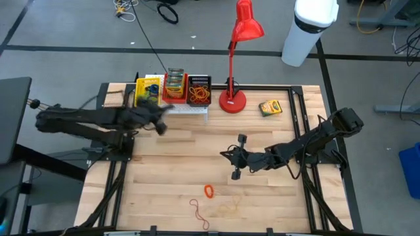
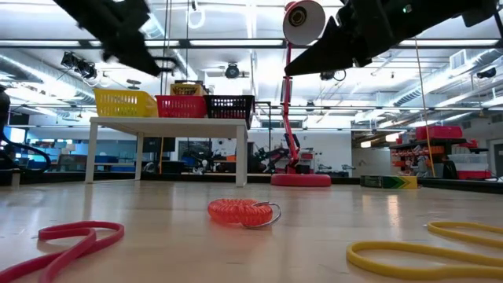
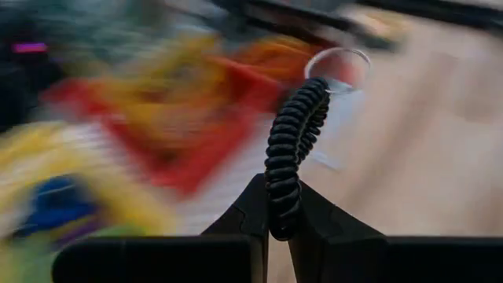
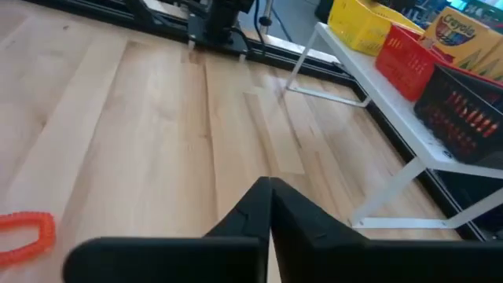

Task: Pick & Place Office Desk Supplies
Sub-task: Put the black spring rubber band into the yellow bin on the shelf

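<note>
**Left Tool Holding a Black Coil Near the Rack; Right Tool Closed Over the Counter Centre**

The left arm is reaching in from the left edge of the counter [image 1: 164,164] toward its far edge. The left tool [image 3: 283,224] is sitting just beside the front of the white rack [image 1: 172,105], and its fingers are clamping down on a black coiled band [image 3: 292,149] with a metal ring [image 3: 338,67] at its free end. The coil is standing up out of the fingers, clear of the counter.

On the rack, three small baskets are standing in a row: a yellow basket [image 2: 124,102], a red basket [image 2: 182,105] and a black basket [image 2: 230,105]. A crayon box [image 4: 470,39] is standing up out of the red basket, and orange and red bands are filling the black basket.

Toward the near edge of the counter, a red rubber-band loop [image 2: 71,240] is lying flat. Just beside it, farther in, an orange coiled band [image 2: 240,211] with a ring is lying on the wood, and a yellow rubber-band loop [image 2: 424,255] is lying near the near edge to its right.

The red desk lamp [image 1: 235,65] is standing at the far edge, right of the rack. A second crayon box [image 1: 270,107] is lying on the counter just right of the lamp base.

The right arm is reaching in from the right edge. The right tool [image 4: 271,204] is hovering above the counter centre with its fingers pressed together, gripping nothing.
</note>
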Controlling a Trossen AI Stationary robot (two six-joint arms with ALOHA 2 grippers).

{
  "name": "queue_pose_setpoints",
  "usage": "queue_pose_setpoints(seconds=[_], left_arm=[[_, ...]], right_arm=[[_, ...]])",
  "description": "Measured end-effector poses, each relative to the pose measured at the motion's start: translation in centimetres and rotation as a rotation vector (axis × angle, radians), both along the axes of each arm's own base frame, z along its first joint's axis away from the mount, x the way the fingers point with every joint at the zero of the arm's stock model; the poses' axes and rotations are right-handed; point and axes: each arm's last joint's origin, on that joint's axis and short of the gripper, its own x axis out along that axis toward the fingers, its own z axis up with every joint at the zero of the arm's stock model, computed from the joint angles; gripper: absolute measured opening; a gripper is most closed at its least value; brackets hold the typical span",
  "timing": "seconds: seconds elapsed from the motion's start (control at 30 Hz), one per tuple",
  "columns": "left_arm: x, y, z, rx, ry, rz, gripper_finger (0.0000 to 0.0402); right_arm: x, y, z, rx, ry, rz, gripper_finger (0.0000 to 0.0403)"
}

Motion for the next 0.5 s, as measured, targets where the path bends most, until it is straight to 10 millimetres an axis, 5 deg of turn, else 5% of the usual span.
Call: queue_pose_setpoints(seconds=[0.23,0.5], left_arm=[[-4.8,1.7,3.3,0.01,-0.07,0.29,0.0026],[-5.3,5.1,2.4,-0.083,0.089,0.366,0.0029]], right_arm=[[0.0,0.0,0.1,0.01,-0.007,0.013,0.0039],[0.1,0.1,0.1,0.012,-0.012,0.013,0.0005]])
